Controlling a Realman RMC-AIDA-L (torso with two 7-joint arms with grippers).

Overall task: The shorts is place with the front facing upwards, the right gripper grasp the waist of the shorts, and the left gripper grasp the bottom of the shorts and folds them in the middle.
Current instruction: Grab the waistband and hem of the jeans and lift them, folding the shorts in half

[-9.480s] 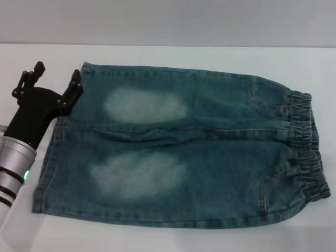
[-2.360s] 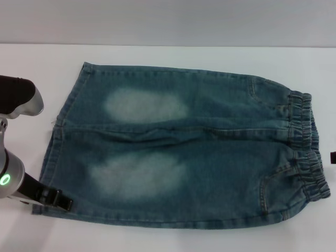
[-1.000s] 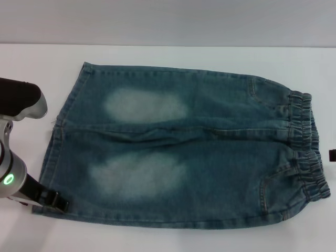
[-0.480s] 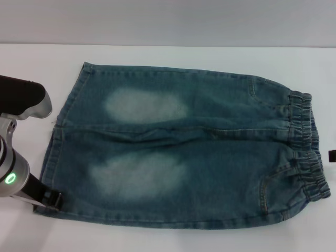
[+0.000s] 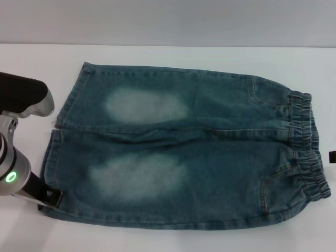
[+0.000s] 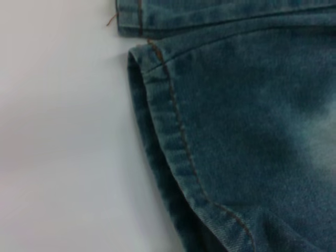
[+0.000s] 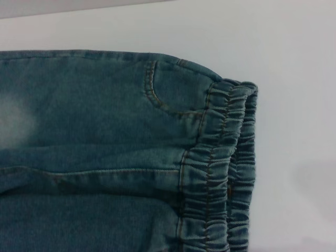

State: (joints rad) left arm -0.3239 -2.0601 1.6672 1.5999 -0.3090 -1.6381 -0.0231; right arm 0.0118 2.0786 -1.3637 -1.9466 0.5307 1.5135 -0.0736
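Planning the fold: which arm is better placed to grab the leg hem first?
Left. Its end effector sits at the near corner of the shorts' leg hem; the right end effector only peeks in beside the waist.

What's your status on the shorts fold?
Left gripper at near hem corner, grip unconfirmed. Right gripper beside the waist, off the cloth. Shorts flat, unfolded. Nothing blocking.

Flat blue-green denim shorts (image 5: 184, 152), front up
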